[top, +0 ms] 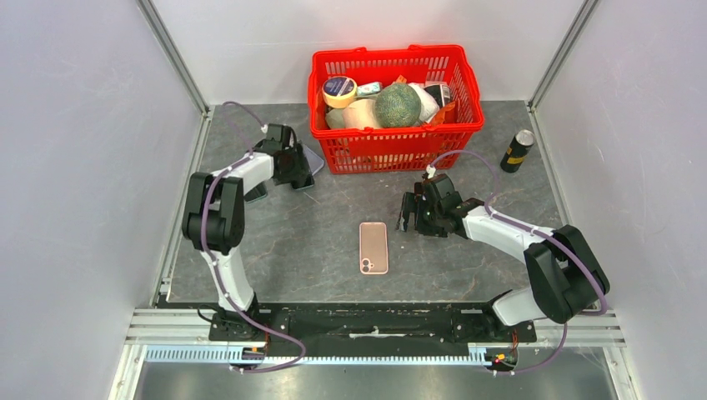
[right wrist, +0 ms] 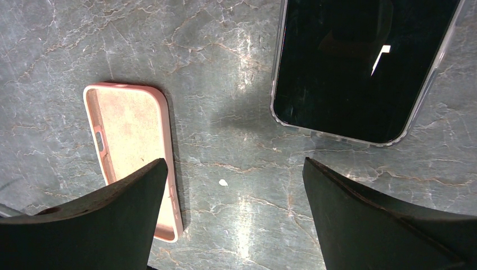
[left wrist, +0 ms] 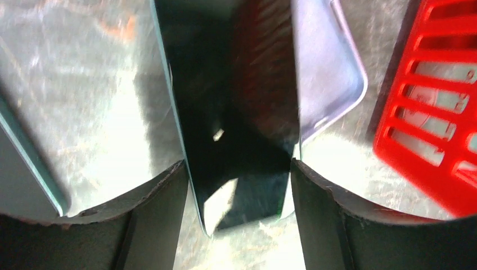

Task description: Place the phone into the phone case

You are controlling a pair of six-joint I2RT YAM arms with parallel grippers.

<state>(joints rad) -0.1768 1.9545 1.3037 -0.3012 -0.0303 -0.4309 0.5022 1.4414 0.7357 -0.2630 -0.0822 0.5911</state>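
Gripping phone (left wrist: 225,101), left gripper (left wrist: 237,169), right gripper (right wrist: 234,166) spread wide

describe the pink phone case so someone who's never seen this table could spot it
From the red basket at the back of the grey table, come straight toward the arms: the pink phone case lies flat in the open middle. It is the only pink one and empty; the lavender case sits by the basket's left corner, and the clear case holds a black phone.

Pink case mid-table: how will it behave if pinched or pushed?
The pink case is empty, open side up: probably light, thin walls likely to flex when pinched. Flat on the table, it should slide rather than roll or tip.
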